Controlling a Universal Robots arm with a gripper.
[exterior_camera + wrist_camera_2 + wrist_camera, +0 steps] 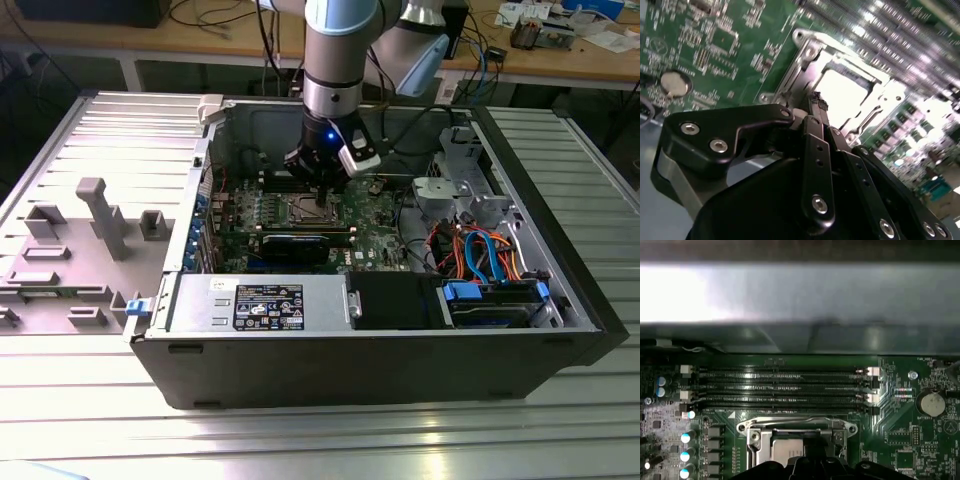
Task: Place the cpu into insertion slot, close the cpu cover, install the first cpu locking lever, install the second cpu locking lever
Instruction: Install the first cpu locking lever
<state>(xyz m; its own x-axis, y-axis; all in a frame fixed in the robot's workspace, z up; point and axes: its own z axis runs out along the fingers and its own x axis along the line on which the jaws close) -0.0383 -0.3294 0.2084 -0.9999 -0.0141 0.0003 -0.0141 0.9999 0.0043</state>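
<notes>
Some legible txt on the motherboard.

the black gripper [816, 102] hangs just over the cpu [842, 97] — a bright silvery square lying in the socket, with the cpu cover [805, 47] frame around it — on the green motherboard [715, 45].

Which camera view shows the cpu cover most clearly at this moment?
The second wrist view: the cpu cover appears large there, its silvery frame lying around the bright cpu, just beyond the gripper. The first wrist view shows part of its frame. In the exterior view it is small, under the gripper.
</notes>
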